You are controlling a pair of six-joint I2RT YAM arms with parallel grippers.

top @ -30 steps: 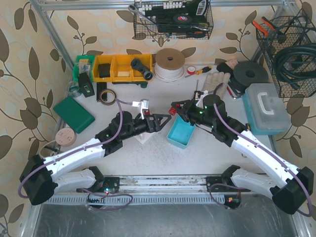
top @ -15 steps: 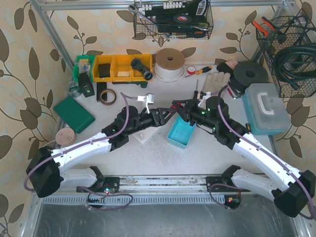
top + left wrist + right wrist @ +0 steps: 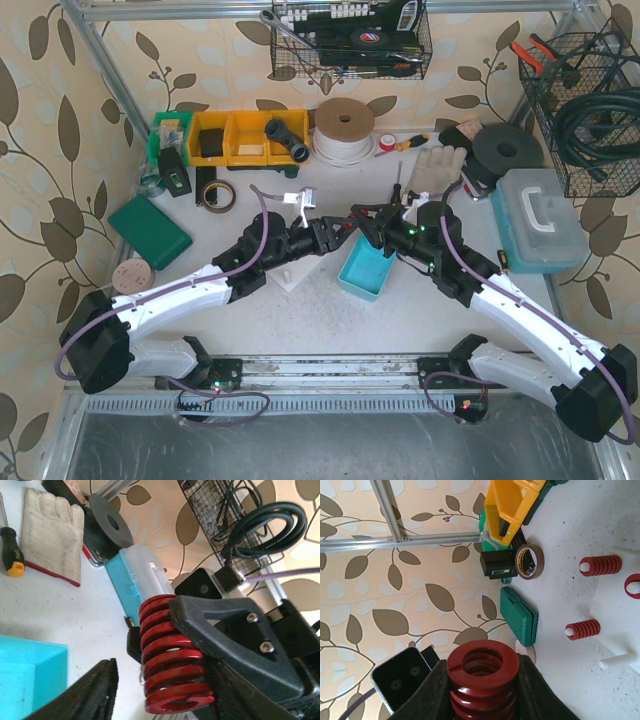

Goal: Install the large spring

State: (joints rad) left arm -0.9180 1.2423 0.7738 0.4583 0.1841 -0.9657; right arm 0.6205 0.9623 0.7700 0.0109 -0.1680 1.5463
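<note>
The large spring (image 3: 482, 667) is clamped in the right pincer (image 3: 481, 674), whose fingers close on its coils from both sides. It is held in the air above the worktop (image 3: 310, 320), not yet on any peg. From overhead, it hangs just past the far right corner of the white peg block (image 3: 292, 276).

The left pincer (image 3: 160, 697) stands wide, with the spring inside its gap. Its near pad is clearly apart from the coils. Whether the other pad touches them cannot be told.

In the left wrist view the spring's (image 3: 170, 655) long axis runs along the left pincer's fingers. One open end faces that camera low down, and the right arm's finger overlaps the coils on one side. The right wrist camera sees the spring nearly end-on, but its axis lies crosswise to the right fingers.

The coming move probably turns on where the peg block lies from the spring. The peg block (image 3: 615, 612) sits off to one side of the spring's axis rather than in line with it. On the block stand small springs (image 3: 600, 565) already seated, and a bare peg (image 3: 615, 661) at its near edge.

The left arm (image 3: 200, 285) passes directly over the block and is the nearer of the two to it. This looks like a handover, after which the spring's bore would have to be turned to line up with that peg.
</note>
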